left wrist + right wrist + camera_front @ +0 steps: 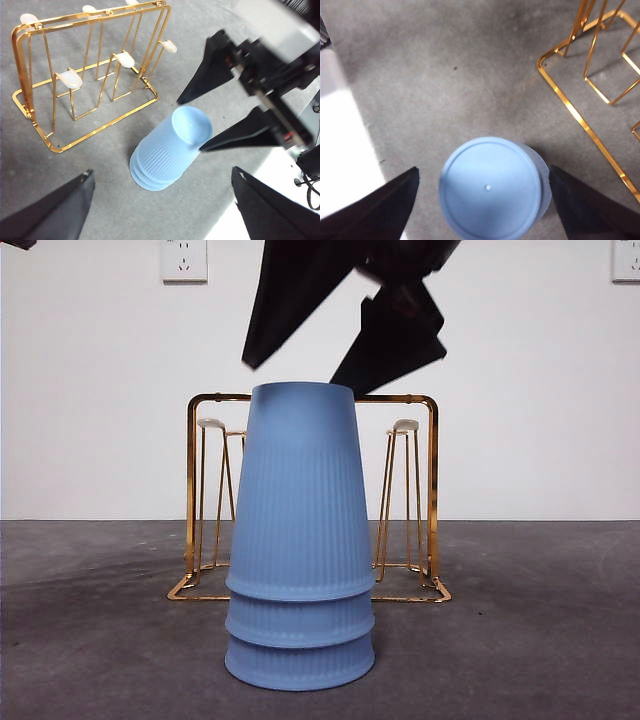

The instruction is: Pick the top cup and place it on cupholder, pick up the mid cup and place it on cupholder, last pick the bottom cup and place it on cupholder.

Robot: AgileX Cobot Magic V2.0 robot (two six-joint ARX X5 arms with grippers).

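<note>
Cups, three of them, stand nested upside down on the grey table [560, 640], just in front of the gold wire cupholder [432, 490]. The top cup [300, 495] covers most of the stack; only the ribbed rims of the mid cup [300, 622] and the bottom cup [300, 665] show below it. All are pale blue with fine vertical ribs and look like thin plastic: probably light, a little springy under a squeeze, and likely to drag the cup beneath along if they are wedged together.

The right gripper [322, 368] hangs directly over the stack with its jaws spread wide, one on each side of the flat upturned base, touching nothing. A sound hold would be across the upper wall of the top cup, where the taper is narrowest and the ribs give some bite; a gentle pinch should be enough, since a hard one may dent the wall.

The left gripper [160, 200] waits off to the side, jaws also spread and empty.

Behind the stack the cupholder's white-tipped prongs [70, 79] are all bare, so no cup has been placed yet.
</note>
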